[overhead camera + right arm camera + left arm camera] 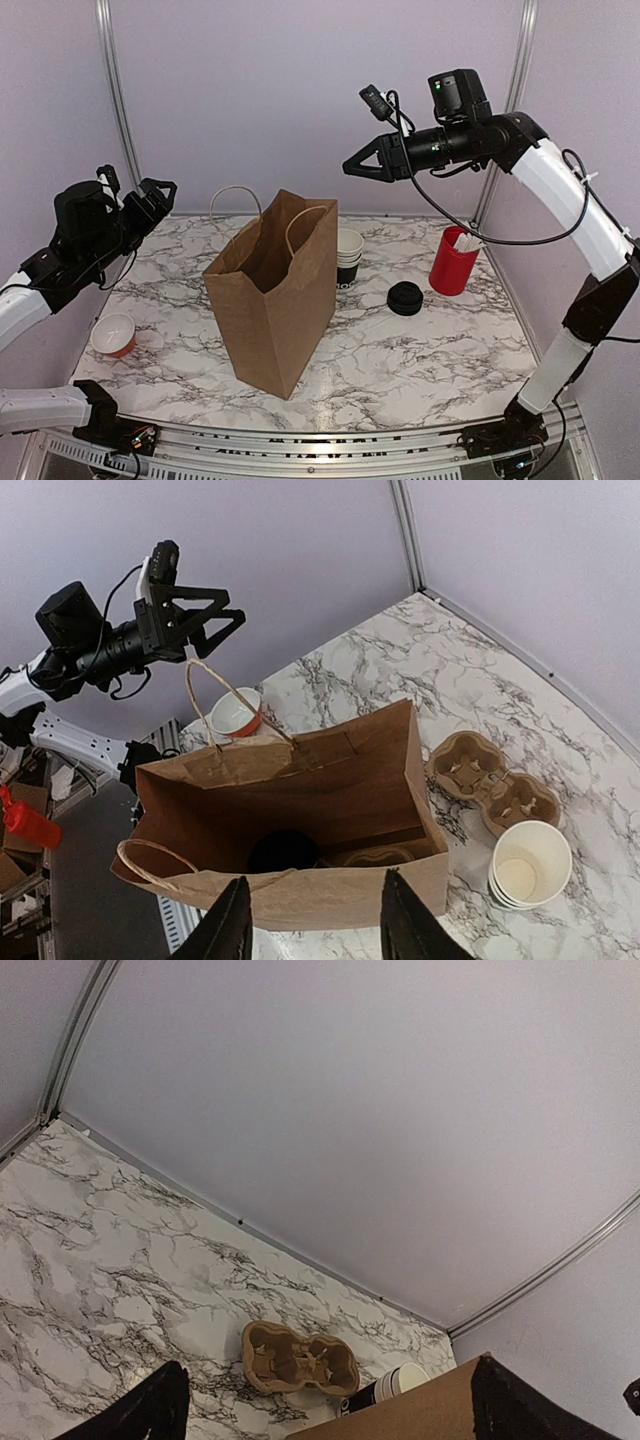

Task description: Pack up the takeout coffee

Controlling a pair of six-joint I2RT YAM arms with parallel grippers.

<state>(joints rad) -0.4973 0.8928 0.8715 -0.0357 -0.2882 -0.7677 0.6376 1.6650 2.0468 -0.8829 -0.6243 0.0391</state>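
The small black paper cup with a round black plastic lid (285, 850) sits at the bottom of the upright brown paper bag (330, 780), lower middle of the right wrist view. Above it the right hand (315, 880) is partly open and empty. The left hand (138, 188), at the left, is spread wide, holding nothing.

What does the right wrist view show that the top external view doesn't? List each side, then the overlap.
Only right wrist: the inside of the paper bag, with a dark round top at its bottom, probably the takeout coffee, and a cardboard cup carrier beside the bag.
Only top external: a black lid and a red cup holding white packets.
Both: the bag, the stack of lidless cups, a small red cup and the open left claw.
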